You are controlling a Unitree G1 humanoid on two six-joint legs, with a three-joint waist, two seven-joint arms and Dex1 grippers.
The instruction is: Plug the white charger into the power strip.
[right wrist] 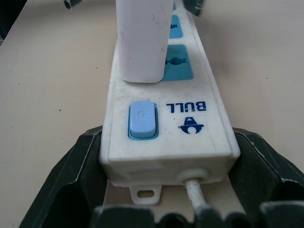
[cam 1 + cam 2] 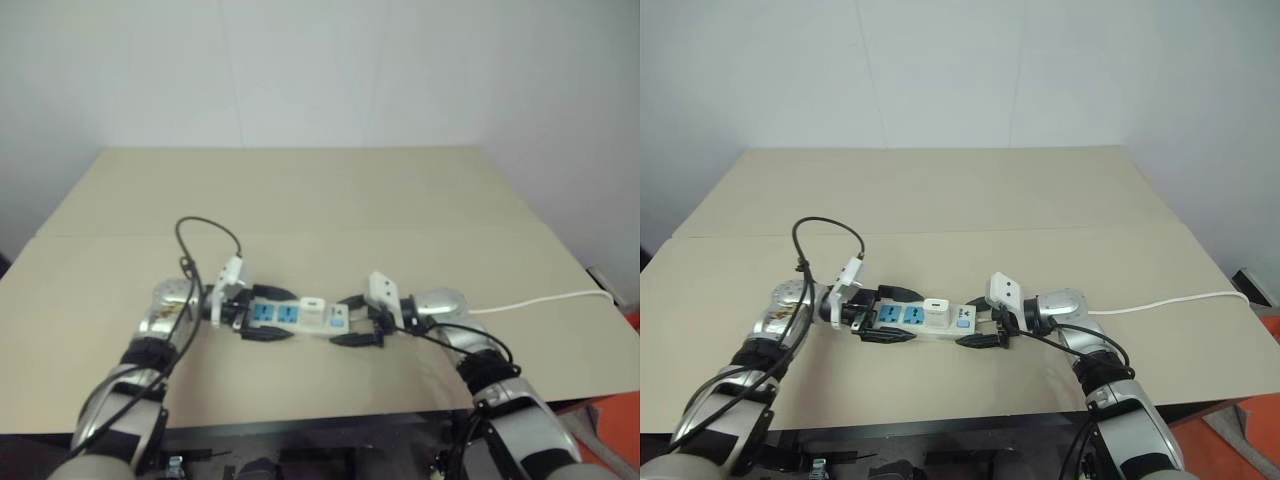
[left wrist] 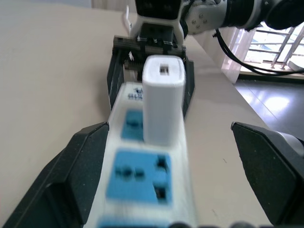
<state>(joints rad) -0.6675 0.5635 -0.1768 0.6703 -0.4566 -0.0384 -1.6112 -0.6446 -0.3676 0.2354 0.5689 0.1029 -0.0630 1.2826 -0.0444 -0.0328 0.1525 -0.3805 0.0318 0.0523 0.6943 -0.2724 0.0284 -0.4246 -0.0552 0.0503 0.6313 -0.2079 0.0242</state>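
The power strip (image 2: pixel 285 318) lies flat on the tan table (image 2: pixel 300 190), running left to right between my two grippers. The white charger (image 2: pixel 312 305) stands upright in a socket near the strip's right end, beside the blue switch (image 1: pixel 142 118). My left gripper (image 2: pixel 262 315) is open, and its black fingers (image 3: pixel 71 171) straddle the strip's left end with a gap on each side. My right gripper (image 1: pixel 166 137) is closed on the strip's cord end, its fingers (image 1: pixel 83 161) pressed against both sides. Nothing is touching the charger (image 3: pixel 163 95).
The strip's thin white cord (image 2: pixel 540 300) trails right toward the table's right edge. A black cable loop (image 2: pixel 205 235) rises from my left wrist. The table's front edge runs just below both arms, and a white wall stands behind the table.
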